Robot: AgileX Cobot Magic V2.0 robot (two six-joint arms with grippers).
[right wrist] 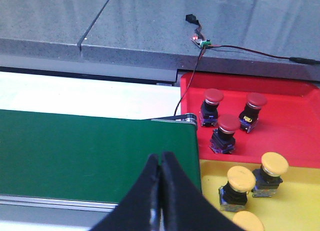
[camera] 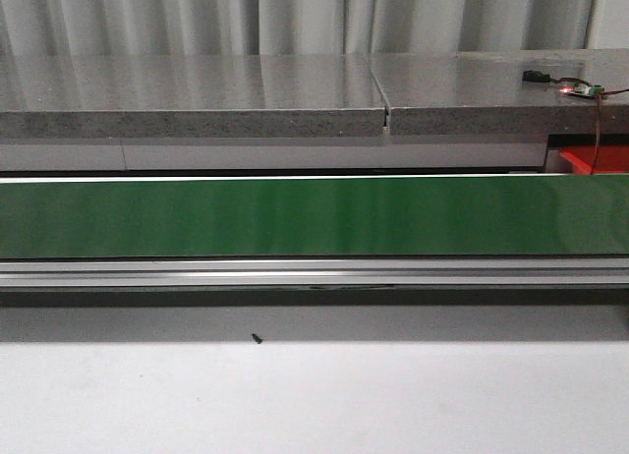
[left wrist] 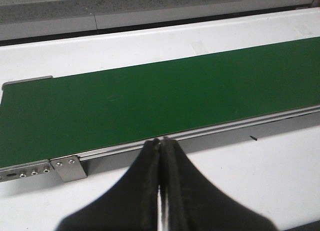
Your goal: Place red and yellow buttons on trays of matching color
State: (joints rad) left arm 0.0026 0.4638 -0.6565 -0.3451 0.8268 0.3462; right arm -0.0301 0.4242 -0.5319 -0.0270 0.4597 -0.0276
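In the right wrist view a red tray (right wrist: 295,128) holds three red buttons (right wrist: 212,106) (right wrist: 252,111) (right wrist: 224,133). Beside it a yellow tray (right wrist: 300,206) holds three yellow buttons (right wrist: 237,186) (right wrist: 271,172) (right wrist: 248,222). My right gripper (right wrist: 160,156) is shut and empty over the end of the green belt (right wrist: 95,156), just beside the yellow tray. The left gripper (left wrist: 160,140) is shut and empty over the belt's near rail (left wrist: 225,126). In the front view only a corner of the red tray (camera: 600,159) shows; neither gripper appears there.
A green conveyor belt (camera: 295,216) runs across the table, with an aluminium rail (camera: 295,272) in front. Behind it lies a grey stone counter (camera: 246,90) carrying a small circuit board (camera: 575,88) with wires. A tiny dark speck (camera: 257,339) lies on the white table.
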